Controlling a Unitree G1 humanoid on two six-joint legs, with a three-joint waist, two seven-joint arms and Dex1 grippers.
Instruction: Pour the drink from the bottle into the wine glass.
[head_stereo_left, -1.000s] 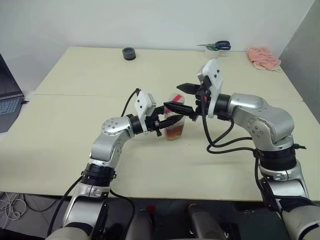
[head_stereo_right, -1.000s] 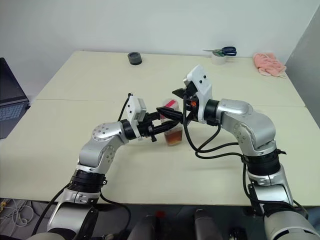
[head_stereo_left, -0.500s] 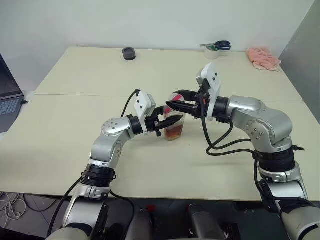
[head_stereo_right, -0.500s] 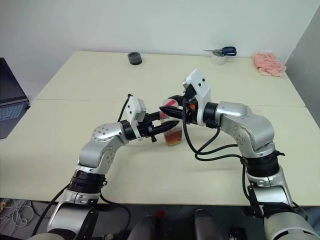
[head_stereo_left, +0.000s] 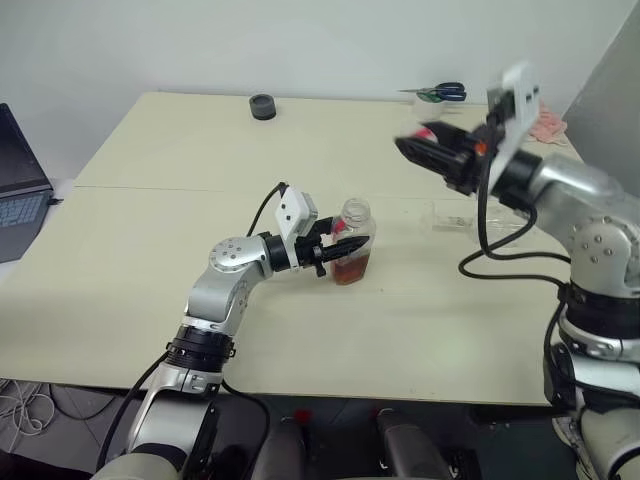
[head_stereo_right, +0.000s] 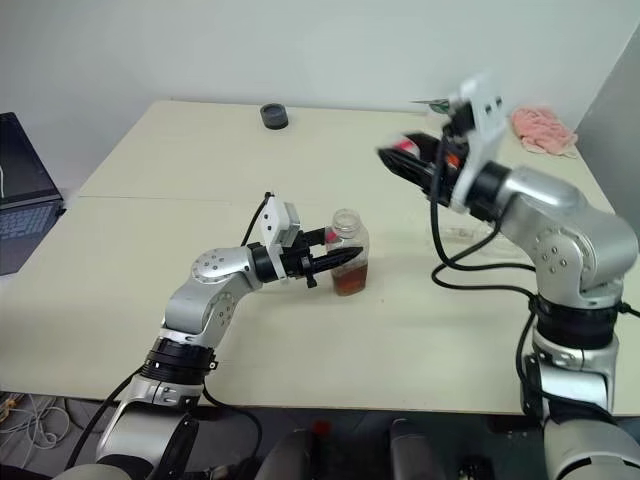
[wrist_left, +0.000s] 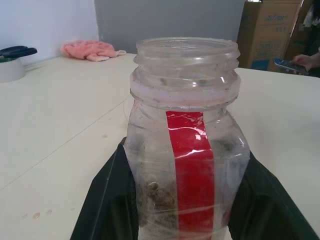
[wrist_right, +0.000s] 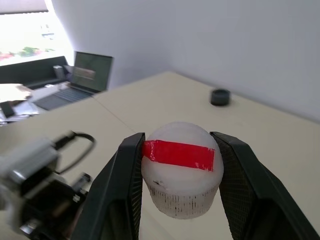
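Right wrist view shows your right gripper clamped on the cap. Put it down far right, away from the wine glass. Keep the left gripper squeezing the bottle tight.

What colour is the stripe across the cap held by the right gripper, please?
Red, on a white cap; the right wrist view shows it best.

The small clear plastic bottle with a red vertical label strip stands upright on the cream table near its middle, its wide threaded neck open and uncapped. The translucent reddish-brown drink fills only its lowest part. The clear colourless stemmed wine glass lies on its side on the table at about three o'clock from the bottle, well apart from it; its outline is faint and its exact pose is hard to read.
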